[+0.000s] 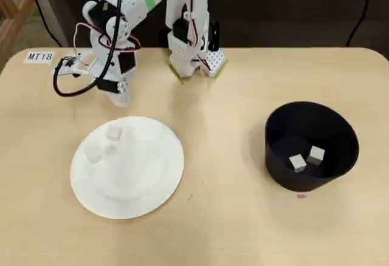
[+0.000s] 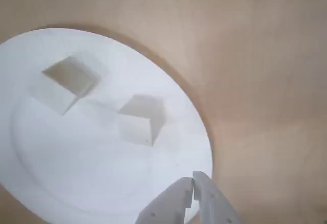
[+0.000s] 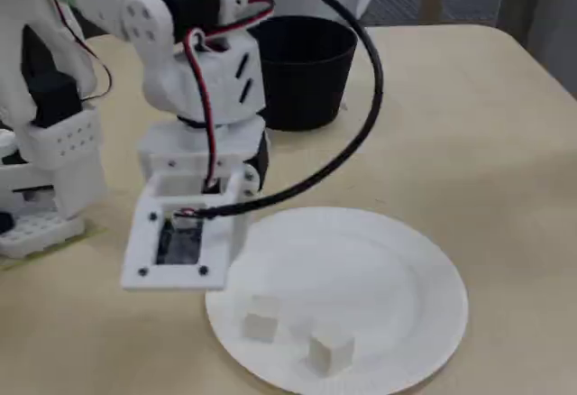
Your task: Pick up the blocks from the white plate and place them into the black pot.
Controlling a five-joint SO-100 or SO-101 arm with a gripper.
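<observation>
A light wood-tone table [image 1: 219, 229] is seen, rounded at the corners, with an "MT18" label [image 1: 39, 56] stuck near its far left edge in the overhead view and dark floor beyond. Two blocks [image 1: 113, 133] [image 1: 93, 152] are left on the white plate [image 1: 152, 181], and two more [image 1: 316, 154] [image 1: 297, 163] lie inside the black pot [image 1: 340, 156], well apart to the right. The gripper [image 2: 193, 189] is held closed and empty over the plate's rim.
</observation>
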